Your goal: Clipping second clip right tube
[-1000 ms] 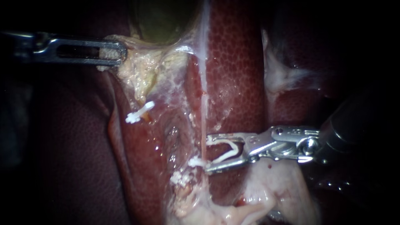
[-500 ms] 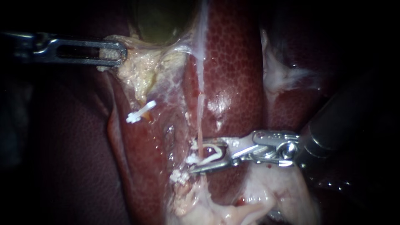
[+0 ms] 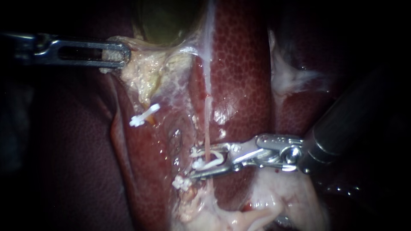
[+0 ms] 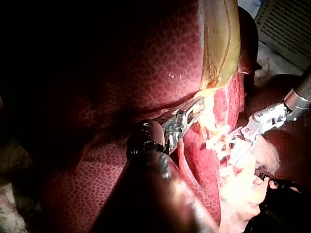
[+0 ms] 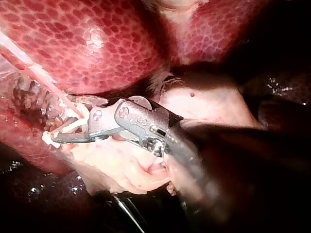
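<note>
The right tool (image 3: 201, 162) comes in from the right, low across the liver (image 3: 244, 64), and its jaws stand narrowly apart on either side of the right tube (image 3: 207, 124), a thin pale-pink strand running down the dark red surface. Between those jaws sits the loaded clip (image 3: 212, 157), white and curved, touched by the upper jaw and the lower jaw alike, so the tool is holding it. The tube passes straight through the clip's bend, with one white leg on each side of it. In the right wrist view the same grip shows from behind: the tool (image 5: 62, 132) carries the clip (image 5: 73, 126) at the point where the tube (image 5: 34, 68) slants down to it. Just below the jaws a seated clip (image 3: 181, 184) lies on a separate stump left of the strand, close to the lower jaw's tip but apart from it. A third clip (image 3: 144, 115) lies well off to the left on another strand. Below the right tool's shaft, pale fatty tissue (image 3: 278, 192) bulges up. The left tool (image 3: 122, 53) reaches in from the left at the upper edge, well apart from the clipping site. Its slotted jaws are closed on a yellowish fringe (image 3: 141, 72) under the greenish gallbladder (image 3: 167, 21). The left wrist view shows that tool (image 4: 197, 108) gripping at the gallbladder's lower end (image 4: 218, 43), while the right tool's jaws (image 4: 238, 143) are washed out by glare.
</note>
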